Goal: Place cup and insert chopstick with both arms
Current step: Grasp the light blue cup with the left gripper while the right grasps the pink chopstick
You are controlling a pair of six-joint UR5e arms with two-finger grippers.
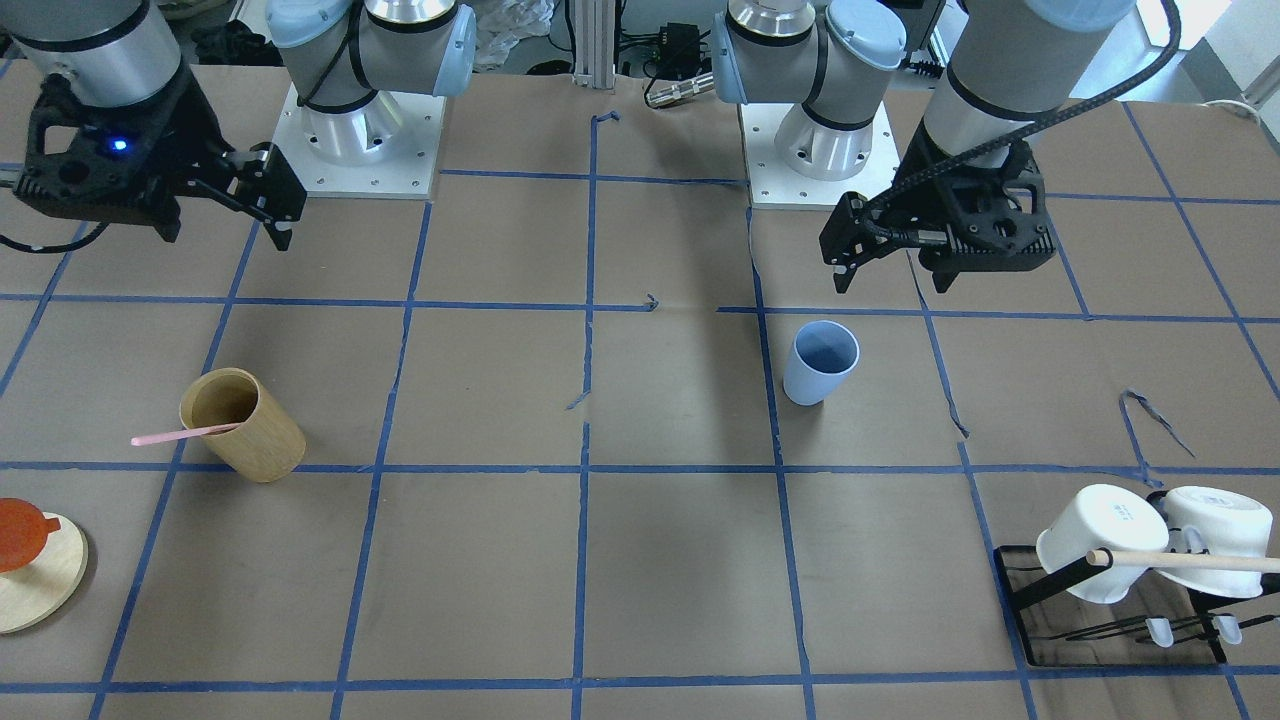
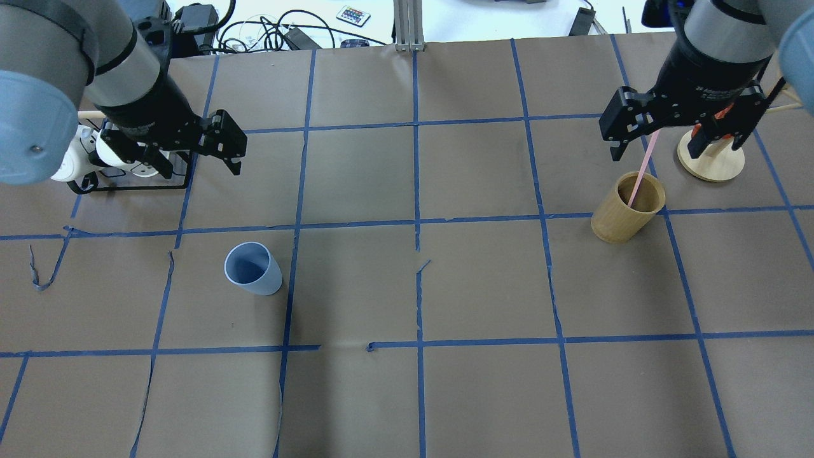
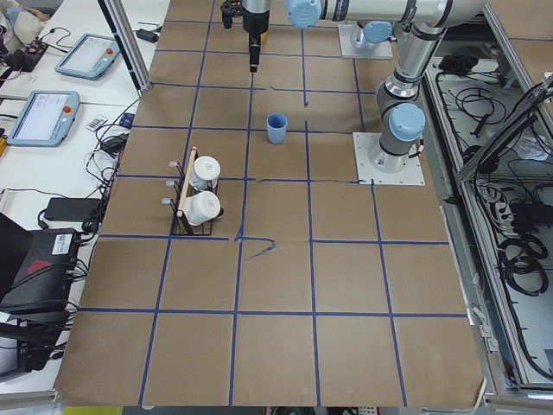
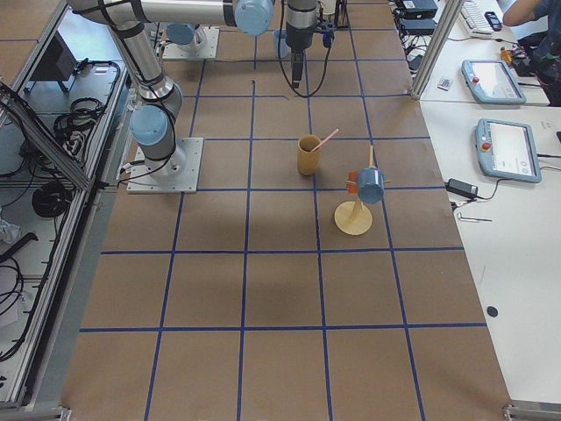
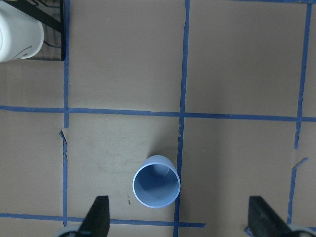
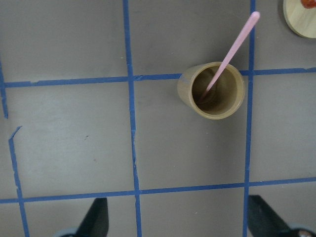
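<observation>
The light blue cup [image 1: 820,362] stands upright and empty on the brown paper; it also shows in the overhead view [image 2: 253,269] and the left wrist view [image 5: 156,181]. My left gripper [image 2: 229,143] hangs open and empty above and beyond the cup, its fingers [image 5: 101,212] wide apart. The pale pink chopstick [image 2: 642,172] leans inside the tan wooden cylinder [image 2: 626,208], as the right wrist view [image 6: 229,52] also shows. My right gripper [image 2: 655,149] is open and empty, high above the cylinder.
A black rack [image 1: 1030,620] with two white mugs [image 1: 1100,540] and a long wooden dowel [image 1: 1190,560] sits by the left arm. A round wooden stand [image 2: 711,162] with an orange piece is beyond the cylinder. Blue tape lines cross the paper.
</observation>
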